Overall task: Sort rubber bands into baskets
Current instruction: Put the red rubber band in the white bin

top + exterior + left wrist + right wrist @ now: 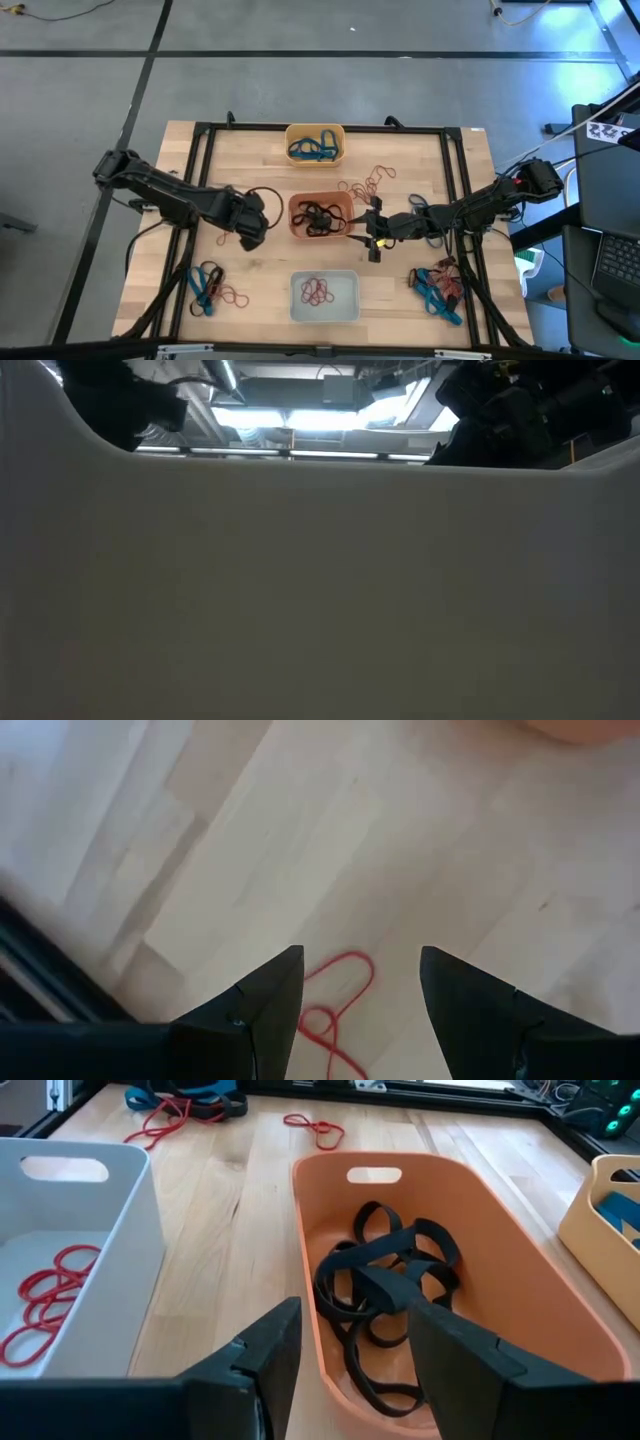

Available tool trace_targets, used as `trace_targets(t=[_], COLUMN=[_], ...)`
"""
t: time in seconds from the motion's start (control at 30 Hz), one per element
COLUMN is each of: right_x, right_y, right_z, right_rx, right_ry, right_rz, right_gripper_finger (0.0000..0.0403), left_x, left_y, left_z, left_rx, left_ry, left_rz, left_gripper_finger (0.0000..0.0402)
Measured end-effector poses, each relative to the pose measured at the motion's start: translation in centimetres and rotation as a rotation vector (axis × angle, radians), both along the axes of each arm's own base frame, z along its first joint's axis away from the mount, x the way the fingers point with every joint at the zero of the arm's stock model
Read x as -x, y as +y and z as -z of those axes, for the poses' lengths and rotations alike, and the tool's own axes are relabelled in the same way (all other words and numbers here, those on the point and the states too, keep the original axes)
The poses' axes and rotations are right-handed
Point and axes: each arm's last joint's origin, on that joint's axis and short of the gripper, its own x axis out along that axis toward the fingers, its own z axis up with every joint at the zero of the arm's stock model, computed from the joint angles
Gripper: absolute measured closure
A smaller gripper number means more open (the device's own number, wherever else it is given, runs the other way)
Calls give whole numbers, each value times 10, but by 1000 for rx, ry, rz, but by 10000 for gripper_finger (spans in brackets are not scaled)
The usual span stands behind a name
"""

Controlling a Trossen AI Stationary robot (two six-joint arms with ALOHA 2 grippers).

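Three baskets stand in a row down the table's middle. The yellow one [315, 145] at the far side holds blue rubber bands. The red-orange one [320, 215] holds black bands [385, 1295]. The pale one [325, 297] at the near side holds red bands [45, 1295]. My left gripper [250, 235] points down, open, left of the red-orange basket. A loose red band [335, 990] lies flat on the wood below the gap between its fingers [360, 960]. My right gripper [372, 238] stands open at the red-orange basket's right end [350, 1315], holding nothing.
Mixed loose bands lie in a pile at the near left [210, 288] and another at the near right [440, 288]. Thin red bands [365, 185] lie right of the yellow basket. A black frame [200, 140] borders the wood. The pale basket's wall [320, 590] fills the low view.
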Motion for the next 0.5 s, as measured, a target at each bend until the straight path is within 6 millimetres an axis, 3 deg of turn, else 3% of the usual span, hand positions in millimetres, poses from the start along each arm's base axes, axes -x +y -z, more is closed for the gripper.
trace_targets(t=[0.5], right_x=[0], right_y=[0], right_z=[0], right_rx=[0], right_ry=[-1], right_rz=[0], right_gripper_finger=[221], left_x=[33], left_y=[4], left_z=[57], left_rx=[146], left_ry=[133], left_rz=[-313], left_gripper_finger=[204])
